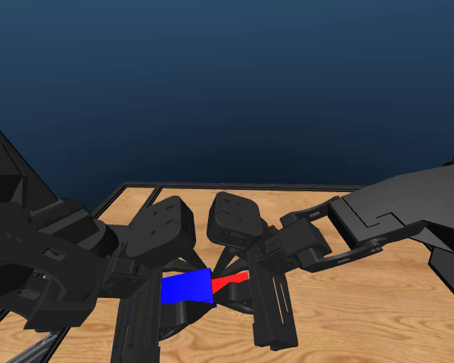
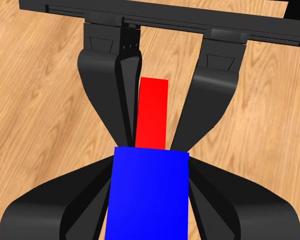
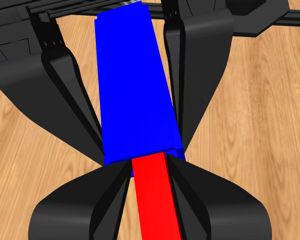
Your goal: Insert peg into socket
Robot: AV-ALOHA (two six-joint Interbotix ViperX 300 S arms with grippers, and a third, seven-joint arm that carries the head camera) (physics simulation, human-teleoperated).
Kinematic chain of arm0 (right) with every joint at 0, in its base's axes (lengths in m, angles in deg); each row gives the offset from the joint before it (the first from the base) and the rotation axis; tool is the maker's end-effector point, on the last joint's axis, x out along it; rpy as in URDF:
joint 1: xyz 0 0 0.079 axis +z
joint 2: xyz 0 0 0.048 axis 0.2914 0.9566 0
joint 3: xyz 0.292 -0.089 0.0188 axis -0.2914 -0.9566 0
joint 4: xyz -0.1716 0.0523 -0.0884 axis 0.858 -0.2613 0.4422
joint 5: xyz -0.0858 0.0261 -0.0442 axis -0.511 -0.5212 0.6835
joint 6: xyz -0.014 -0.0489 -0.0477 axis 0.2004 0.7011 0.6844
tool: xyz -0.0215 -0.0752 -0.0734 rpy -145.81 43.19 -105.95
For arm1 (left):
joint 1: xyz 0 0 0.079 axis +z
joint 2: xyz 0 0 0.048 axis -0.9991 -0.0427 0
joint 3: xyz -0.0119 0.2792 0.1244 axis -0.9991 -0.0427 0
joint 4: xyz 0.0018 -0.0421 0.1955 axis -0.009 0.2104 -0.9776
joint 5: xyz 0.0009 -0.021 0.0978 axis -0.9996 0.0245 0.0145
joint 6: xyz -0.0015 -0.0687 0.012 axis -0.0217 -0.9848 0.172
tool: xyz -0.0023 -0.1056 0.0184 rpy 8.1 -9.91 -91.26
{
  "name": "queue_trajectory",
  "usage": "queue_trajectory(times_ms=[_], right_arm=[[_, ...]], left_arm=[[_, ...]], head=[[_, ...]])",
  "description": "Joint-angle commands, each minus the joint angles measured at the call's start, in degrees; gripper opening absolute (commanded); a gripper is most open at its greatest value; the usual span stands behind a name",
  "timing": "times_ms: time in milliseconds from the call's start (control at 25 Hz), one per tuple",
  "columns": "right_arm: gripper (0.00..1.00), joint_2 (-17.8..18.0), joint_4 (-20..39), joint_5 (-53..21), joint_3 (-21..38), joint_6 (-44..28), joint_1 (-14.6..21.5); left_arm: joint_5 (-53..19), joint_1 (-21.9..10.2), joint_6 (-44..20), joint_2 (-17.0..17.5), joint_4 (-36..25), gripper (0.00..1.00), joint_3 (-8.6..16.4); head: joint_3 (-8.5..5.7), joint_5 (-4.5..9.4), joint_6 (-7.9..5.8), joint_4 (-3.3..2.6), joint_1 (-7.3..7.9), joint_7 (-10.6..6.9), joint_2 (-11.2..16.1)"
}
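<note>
The left claw grips the chunky blue rectangular socket; the right claw grips the slim red rectangular peg, whose tip enters the socket's mouth, long axes nearly aligned above the wooden tabletop.

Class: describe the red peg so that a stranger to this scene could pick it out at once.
Look above the wooden table, where the two black arms meet. Between the left hand and the right hand sits a blue block; the peg pokes from its end. It is the only slim red bar.

No readable text, labels or numbers anywhere.
</note>
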Motion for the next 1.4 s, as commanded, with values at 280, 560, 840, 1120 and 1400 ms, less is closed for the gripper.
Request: queue_trajectory(times_ms=[280, 560, 840, 1120, 1400], right_arm=[[1.0, -8.3, -2.17, 1.73, -9.28, -2.33, -0.81], [1.0, -11.93, -1.87, 0.56, -14.61, -4.32, -0.57], [0.0, -14.06, 1.6, -0.07, -15.12, -5.31, -1.61], [0.0, -13.12, 4.02, -0.62, -10.09, -4.18, -0.95], [0.0, -6.58, 1.09, 4.22, -4.63, -1.85, -1.47]], left_arm=[[0.73, 2.23, -0.7, 2.11, -2.68, 0.0, 0.37], [-0.29, 1.69, -1.51, 2.39, -2.76, 0.0, 0.96], [1.43, 2.68, -0.87, 2.25, -2.59, 0.0, 1.39], [3.59, 3.46, -1.35, 0.8, -2.66, 0.0, 0.61], [2.45, 3.14, -0.18, 0.81, -1.92, 0.0, 0.79]], head=[[-1.02, -0.14, -0.55, 0.03, 0.6, -0.51, -0.64], [-1.1, 0.4, -0.88, -0.16, 0.06, -0.88, -0.67], [-1.05, 0.86, -0.81, -0.25, -0.5, -0.7, -0.55], [-1.07, 1.26, -0.64, -0.27, -0.79, -0.54, -0.35], [-1.09, 1.11, -0.53, -0.17, -0.49, -0.37, -0.38]])
